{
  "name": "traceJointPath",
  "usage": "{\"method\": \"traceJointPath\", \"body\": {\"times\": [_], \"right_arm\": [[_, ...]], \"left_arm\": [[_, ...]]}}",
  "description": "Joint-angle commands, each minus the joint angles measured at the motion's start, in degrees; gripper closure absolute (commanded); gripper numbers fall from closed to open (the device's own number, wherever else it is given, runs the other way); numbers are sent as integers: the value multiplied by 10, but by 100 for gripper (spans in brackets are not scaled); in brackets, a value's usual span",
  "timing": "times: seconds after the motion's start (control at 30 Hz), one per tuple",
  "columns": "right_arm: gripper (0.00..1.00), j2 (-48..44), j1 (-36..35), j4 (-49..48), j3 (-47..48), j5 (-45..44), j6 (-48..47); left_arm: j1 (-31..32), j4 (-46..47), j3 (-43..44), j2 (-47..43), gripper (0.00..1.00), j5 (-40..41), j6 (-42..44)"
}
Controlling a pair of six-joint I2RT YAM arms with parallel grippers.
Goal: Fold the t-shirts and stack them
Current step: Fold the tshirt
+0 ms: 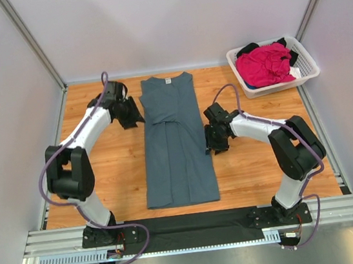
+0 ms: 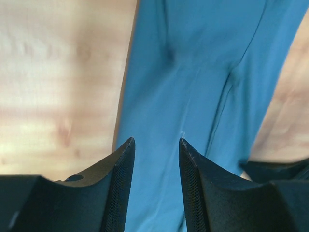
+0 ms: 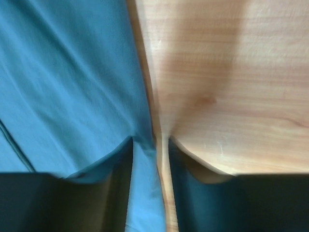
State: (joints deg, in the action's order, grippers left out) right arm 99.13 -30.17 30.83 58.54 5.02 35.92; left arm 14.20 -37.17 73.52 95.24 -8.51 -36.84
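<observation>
The blue-grey shirt (image 1: 175, 145) lies in the middle of the table (image 1: 117, 172), with its sides folded in to make a long strip. The left claw (image 2: 156, 141) hangs open above its upper left part, and the right claw (image 3: 150, 140) stands open across its right edge. I judge the crosswise fold is next, so each claw must first pinch the cloth. A pink shirt (image 1: 264, 63) waits in the basket (image 1: 308, 66).

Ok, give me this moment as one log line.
blue-grey t-shirt: folded lengthwise | left gripper: open, over left shoulder edge | right gripper: open, straddling right edge | pink t-shirt: in basket
</observation>
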Motion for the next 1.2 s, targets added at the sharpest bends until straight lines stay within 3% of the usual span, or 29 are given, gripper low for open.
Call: {"method": "traceJointPath", "body": {"times": [0.0,0.17,0.4,0.83,1.17], "right_arm": [[55,-10,1,90,60,-14,-47],[45,-21,14,190,203,-36,-84],[46,-21,82,195,275,8,-75],[50,50,121,232,363,8,-76],[54,107,135,260,439,19,-81]], "left_arm": [[-32,16,128,78,51,-5,12],[-60,50,306,229,52,-32,-9],[-69,111,429,373,53,-47,-62],[-75,145,452,450,54,-12,-117],[-75,148,463,477,69,-22,-130]]}}
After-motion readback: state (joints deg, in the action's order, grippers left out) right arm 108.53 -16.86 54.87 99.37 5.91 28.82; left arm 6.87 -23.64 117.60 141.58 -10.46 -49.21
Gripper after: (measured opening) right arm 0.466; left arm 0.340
